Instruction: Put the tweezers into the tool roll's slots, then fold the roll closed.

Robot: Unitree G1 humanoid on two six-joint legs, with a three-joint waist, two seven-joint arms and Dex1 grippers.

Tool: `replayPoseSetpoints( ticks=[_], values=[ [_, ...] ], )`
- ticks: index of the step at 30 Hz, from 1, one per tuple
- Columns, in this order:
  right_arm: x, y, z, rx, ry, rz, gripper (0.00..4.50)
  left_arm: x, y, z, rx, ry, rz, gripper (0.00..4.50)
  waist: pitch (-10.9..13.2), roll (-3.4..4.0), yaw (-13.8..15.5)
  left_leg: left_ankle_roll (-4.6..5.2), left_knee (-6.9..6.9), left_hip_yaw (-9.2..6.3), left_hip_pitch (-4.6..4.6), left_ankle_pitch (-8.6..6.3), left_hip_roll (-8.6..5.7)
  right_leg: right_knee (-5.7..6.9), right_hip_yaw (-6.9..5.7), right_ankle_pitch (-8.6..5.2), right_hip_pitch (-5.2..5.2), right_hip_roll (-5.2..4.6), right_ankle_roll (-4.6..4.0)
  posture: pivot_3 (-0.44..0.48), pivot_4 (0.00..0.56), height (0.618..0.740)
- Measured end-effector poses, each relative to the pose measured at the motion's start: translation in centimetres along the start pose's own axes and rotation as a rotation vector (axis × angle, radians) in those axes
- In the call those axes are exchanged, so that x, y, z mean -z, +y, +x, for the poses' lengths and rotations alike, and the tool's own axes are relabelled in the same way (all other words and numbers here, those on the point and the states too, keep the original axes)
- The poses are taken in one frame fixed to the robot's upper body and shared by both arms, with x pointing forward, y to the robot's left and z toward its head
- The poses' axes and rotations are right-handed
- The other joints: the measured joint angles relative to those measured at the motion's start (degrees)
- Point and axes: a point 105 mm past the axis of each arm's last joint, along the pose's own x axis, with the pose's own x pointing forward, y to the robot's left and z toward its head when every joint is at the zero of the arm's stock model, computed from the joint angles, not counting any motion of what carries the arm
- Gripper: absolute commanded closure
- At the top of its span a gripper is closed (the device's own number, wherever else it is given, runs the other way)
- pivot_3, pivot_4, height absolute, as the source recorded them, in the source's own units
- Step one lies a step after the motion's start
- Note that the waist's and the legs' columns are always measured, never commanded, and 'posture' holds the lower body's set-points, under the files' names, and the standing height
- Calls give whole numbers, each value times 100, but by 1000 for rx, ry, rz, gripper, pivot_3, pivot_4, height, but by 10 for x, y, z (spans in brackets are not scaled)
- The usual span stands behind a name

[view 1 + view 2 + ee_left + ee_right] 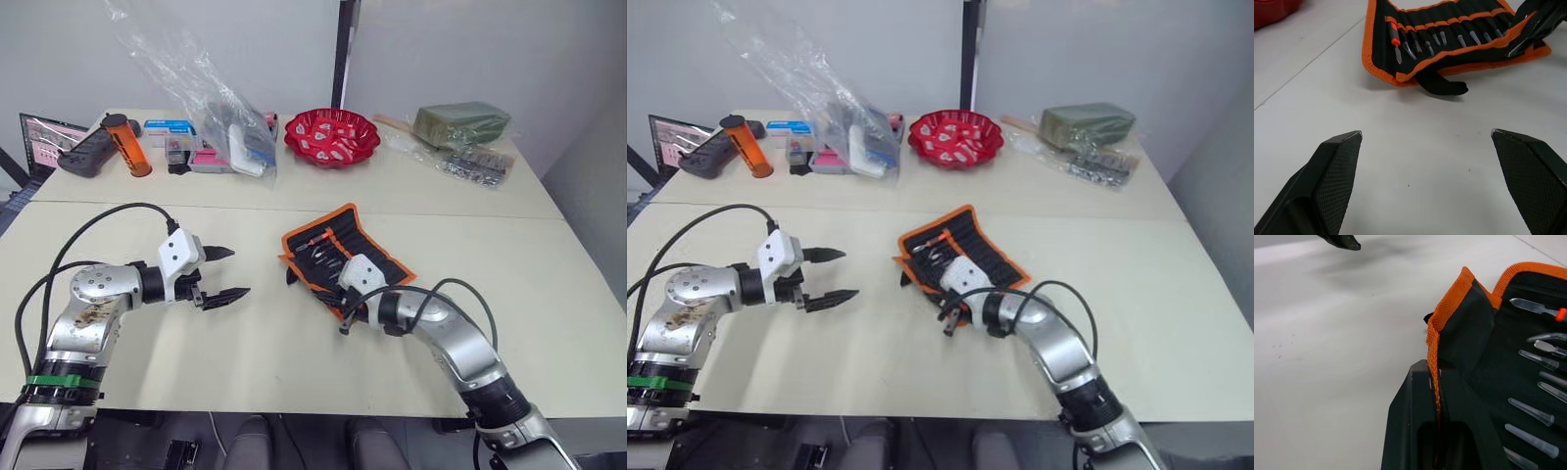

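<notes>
Tool roll (343, 257) lay open at table centre, tweezers (1449, 38) seated in slots. Right gripper (1437, 396) pinched roll's orange edge at near corner. Left gripper (227, 274) hung beside roll, fingers apart, empty. Folding step seemed underway; next, carry edge over.

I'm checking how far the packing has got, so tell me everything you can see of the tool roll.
The tool roll is a black fabric pouch with orange edging, lying open on the near table, slightly right of centre. Inside, a row of narrow slots with orange trim holds slim pointed tools, one with an orange-red collar. A short black strap sticks out from one side onto the table. The right pincer is clamped on the near orange edge, lifting that flap a little. The left pincer hangs open, apart from it.
</notes>
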Motion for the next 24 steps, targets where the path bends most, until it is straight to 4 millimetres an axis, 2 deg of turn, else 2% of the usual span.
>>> replayPoseSetpoints(
  ticks=[4, 7, 9, 11, 14, 18, 21, 24],
  values=[
    [3, 2, -5, -13, 10, 13, 4474, 7, -4, 14, 68, 63, 103, 0, 0, 0, 5, 0, 3, 0, 1, 0, 0, 0, 0, 0, 2, 1, 0, 0, 150, 740],
    [3, 2, -6, -10, 9, 14, 4474, 7, -7, 33, 127, 67, 187, 0, 0, 0, 25, 0, 8, 0, -2, 0, -2, 0, 0, 0, 3, 0, 1, 0, 150, 740],
    [3, 1, -6, -1, 10, 18, 4474, 1, -3, 50, 139, 45, 230, 0, 0, -1, 48, 1, 14, -4, -9, 1, -3, 0, -1, 3, 2, 2, 6, 0, 150, 740],
    [4, 1, -6, 13, 13, 20, 4474, -14, 9, 64, 121, 11, 278, 0, 0, -2, 55, 2, 20, -6, -13, 1, -4, -1, -1, 5, 1, 2, 10, 0, 150, 740],
    [3, 0, -6, 31, 7, 23, 4474, -31, 20, 72, 113, -8, 352, 0, 0, -2, 11, 2, 16, -6, -12, 1, -6, 0, 1, 6, 1, 2, 10, 0, 150, 740],
    [4, 0, -7, 53, 4, 31, 4474, -25, 18, 83, 168, 39, 423, 0, 0, -2, -8, 2, 11, -7, -11, 1, -6, 3, 0, 9, 1, 2, 6, 0, 150, 740],
    [5, 1, -9, 70, 3, 35, 4500, -20, 17, 89, 203, 60, 444, 783, 0, -2, 6, 2, 17, -7, -13, 1, -7, 3, 1, 8, 1, 2, 8, 0, 150, 740],
    [5, 0, -9, 81, 4, 37, 4500, -26, 20, 94, 219, 63, 496, 1865, 0, -2, 28, 3, 22, -8, -14, 2, -8, 3, 0, 6, 3, 2, 17, 0, 150, 740]
  ],
)
